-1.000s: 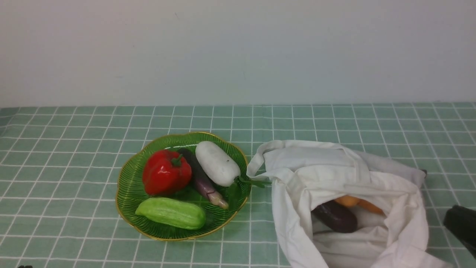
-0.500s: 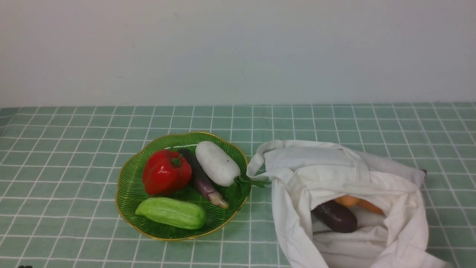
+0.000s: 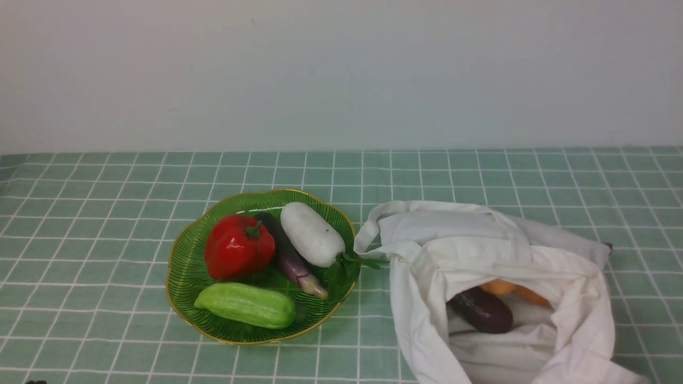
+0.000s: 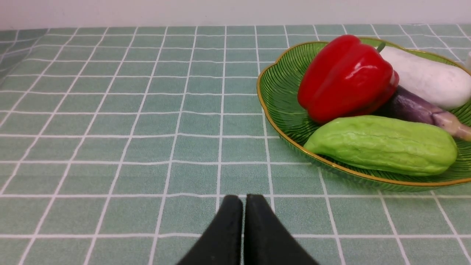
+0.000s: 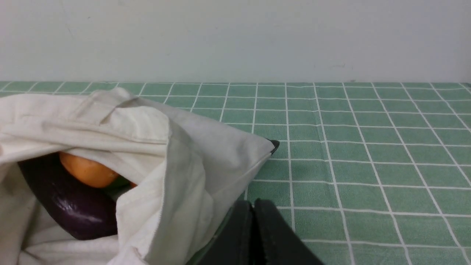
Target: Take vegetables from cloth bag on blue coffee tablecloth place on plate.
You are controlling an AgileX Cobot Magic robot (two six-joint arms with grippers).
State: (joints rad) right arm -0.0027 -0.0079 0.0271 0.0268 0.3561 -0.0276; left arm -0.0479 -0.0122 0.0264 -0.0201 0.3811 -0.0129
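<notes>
Four vegetables lie in the shallow translucent green plate with ribbed lines and a thin gold rim (image 3: 184,269): a glossy red bell pepper with a green stem (image 3: 238,248), a white oblong radish (image 3: 312,234), a slim dark purple eggplant (image 3: 291,258) between those two, and a pale green ridged gourd (image 3: 245,305) along the near edge. Just beside the plate, to my right, the soft white cloth bag (image 3: 427,250) slumps on the teal-green tablecloth with its grid of thin white lines (image 3: 96,224) covering the bench. Its mouth gapes toward me, showing a second dark purple eggplant (image 3: 480,310) and an orange-brown tuber (image 3: 499,288) touching inside. My left gripper (image 4: 243,200) hovers low over bare cloth near the plate, fingers pressed together and empty. My right gripper (image 5: 253,204) sits beside the bag's edge, likewise pressed together, pinching nothing.
</notes>
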